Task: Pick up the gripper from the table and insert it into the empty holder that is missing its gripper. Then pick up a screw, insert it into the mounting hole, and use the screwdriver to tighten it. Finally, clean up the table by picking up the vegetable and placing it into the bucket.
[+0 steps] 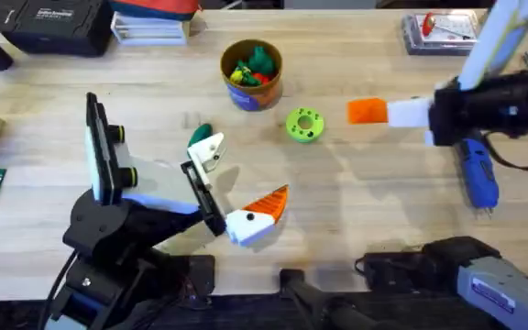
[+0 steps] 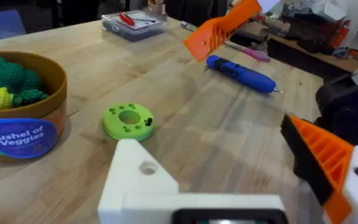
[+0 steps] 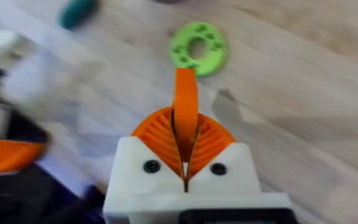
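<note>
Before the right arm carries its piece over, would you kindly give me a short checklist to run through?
1. Loose gripper clamped in the right hand: ok.
2. Holder bare, with no pad on it: ok.
3. Vegetable well away from the holder: not ok, it lies right beside it.
4. Green disc out of the way: cannot tell, it lies on the table between the right hand and the holder.
5. Loose gripper lined up with the holder: cannot tell.
6. Screwdriver ready on the table: ok.
</note>
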Tool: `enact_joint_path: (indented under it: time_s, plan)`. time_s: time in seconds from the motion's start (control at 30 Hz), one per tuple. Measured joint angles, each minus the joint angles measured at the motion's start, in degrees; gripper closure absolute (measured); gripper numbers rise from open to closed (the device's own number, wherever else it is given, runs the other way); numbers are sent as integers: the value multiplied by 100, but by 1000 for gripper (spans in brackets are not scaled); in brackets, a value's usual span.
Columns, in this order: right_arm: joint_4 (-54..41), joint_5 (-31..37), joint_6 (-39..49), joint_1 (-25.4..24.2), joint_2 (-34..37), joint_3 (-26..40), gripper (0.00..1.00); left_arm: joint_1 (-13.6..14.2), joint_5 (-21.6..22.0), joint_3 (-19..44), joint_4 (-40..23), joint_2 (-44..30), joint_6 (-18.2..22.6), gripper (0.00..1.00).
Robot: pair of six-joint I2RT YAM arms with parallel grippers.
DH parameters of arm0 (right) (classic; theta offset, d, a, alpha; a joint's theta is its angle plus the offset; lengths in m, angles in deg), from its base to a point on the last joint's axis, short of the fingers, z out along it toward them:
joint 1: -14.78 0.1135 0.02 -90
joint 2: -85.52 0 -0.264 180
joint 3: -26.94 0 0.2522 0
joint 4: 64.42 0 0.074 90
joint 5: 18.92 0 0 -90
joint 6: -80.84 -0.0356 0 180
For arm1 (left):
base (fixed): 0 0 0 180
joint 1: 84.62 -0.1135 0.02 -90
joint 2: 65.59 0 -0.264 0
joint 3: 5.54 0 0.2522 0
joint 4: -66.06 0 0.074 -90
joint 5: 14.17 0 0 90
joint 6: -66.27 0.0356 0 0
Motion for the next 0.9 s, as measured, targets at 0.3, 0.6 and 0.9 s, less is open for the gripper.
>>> enact_joint_path:
  time_s: [0.3, 0.6, 0.9]
  plan:
    - [1039, -1535, -2004, 1038, 1166, -2, 993, 0, 0, 0, 0, 0, 0, 15]
    - [1746, -3499, -3280, 1694, 2478, -13, 993, 0, 0, -1, 0, 0, 0, 14]
    - [2138, -5033, -3379, 1705, 3401, -13, 993, 0, 0, 0, 0, 0, 0, 15]
